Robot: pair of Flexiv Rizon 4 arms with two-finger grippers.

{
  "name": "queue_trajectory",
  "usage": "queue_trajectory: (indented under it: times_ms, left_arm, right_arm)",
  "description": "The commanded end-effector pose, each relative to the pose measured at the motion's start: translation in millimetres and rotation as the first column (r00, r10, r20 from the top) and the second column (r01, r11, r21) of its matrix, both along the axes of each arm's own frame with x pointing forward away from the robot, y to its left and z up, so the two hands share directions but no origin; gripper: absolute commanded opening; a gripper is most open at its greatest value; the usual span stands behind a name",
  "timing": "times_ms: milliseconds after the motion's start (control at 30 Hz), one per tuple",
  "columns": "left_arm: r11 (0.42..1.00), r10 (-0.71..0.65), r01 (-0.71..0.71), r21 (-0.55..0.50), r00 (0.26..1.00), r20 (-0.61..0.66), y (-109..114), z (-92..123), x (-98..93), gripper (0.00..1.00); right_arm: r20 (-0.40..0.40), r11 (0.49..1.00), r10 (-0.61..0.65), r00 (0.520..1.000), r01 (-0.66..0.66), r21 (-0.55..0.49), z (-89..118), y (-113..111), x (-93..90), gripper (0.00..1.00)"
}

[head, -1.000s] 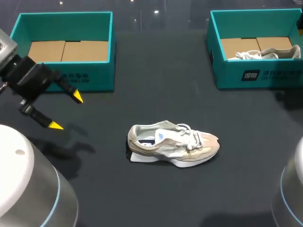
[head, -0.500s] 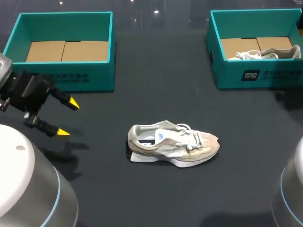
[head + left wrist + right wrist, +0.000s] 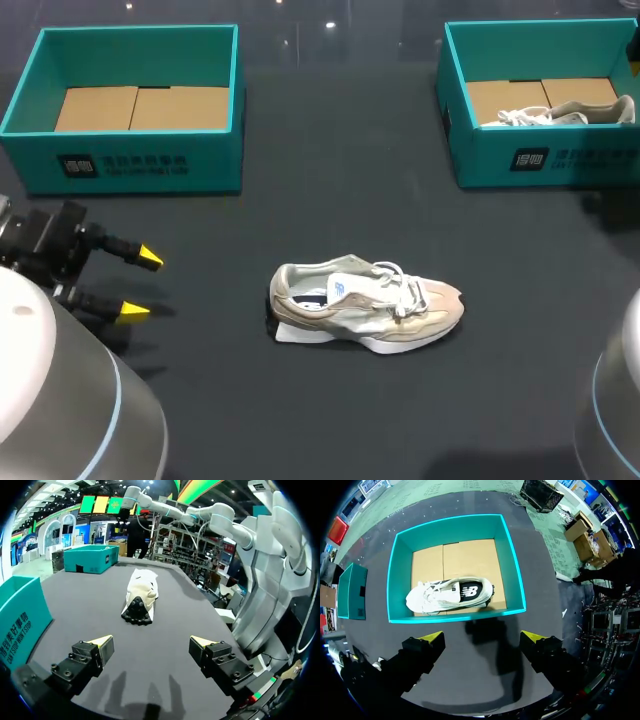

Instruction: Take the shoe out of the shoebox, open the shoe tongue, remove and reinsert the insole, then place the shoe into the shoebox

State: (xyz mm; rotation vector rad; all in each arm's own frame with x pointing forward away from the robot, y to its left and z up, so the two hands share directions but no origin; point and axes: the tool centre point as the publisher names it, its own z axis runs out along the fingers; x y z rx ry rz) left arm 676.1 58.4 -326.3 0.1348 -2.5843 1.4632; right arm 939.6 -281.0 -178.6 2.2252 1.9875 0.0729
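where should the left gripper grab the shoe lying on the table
Probably the heel, coming in from the robot's left. The shoe lies with its heel end facing the left gripper, whose fingers are open, and its toe pointing away. The collar around the heel looks narrow enough to pinch from both sides.

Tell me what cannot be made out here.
- Insole of the shoe on the table: head view, tongue and laces cover it; left wrist view shows only the heel.
- Second shoe in the right shoebox: head view, front wall hides its lower part.
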Motion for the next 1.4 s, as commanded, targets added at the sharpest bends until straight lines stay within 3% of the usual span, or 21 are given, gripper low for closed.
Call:
queue_trajectory:
  times_ms: [33,200,400,533,900,1400]
  left_arm:
    - [1.0,-0.009,0.009,0.019,1.0,-0.004,-0.8,3.5,4.0,1.0]
    - [1.0,-0.009,0.009,0.019,1.0,-0.004,-0.8,3.5,4.0,1.0]
    - [0.996,0.035,-0.033,-0.086,0.999,0.025,-2.3,-26.0,11.2,1.0]
    - [0.992,0.048,-0.041,-0.117,0.998,0.05,-5.2,-33.3,12.1,1.0]
    - [0.993,0.081,-0.074,-0.09,0.994,0.076,-13.1,-42.4,18.8,1.0]
    - [0.991,0.088,-0.076,-0.108,0.991,0.105,-54.0,-49.9,23.7,1.0]
  right_arm:
    - [0.0,1.0,-0.001,1.0,0.001,0.0,0.0,0.1,-0.3,1.0]
    - [0.0,1.0,-0.001,1.0,0.001,0.0,0.0,0.1,-0.3,1.0]
    - [0.0,1.0,-0.001,1.0,0.001,0.0,0.0,0.1,-0.3,1.0]
    - [0.0,1.0,-0.001,1.0,0.001,0.0,0.0,0.1,-0.3,1.0]
    - [0.0,1.0,-0.001,1.0,0.001,0.0,0.0,0.1,-0.3,1.0]
    - [0.0,1.0,-0.001,1.0,0.001,0.0,0.0,0.1,-0.3,1.0]
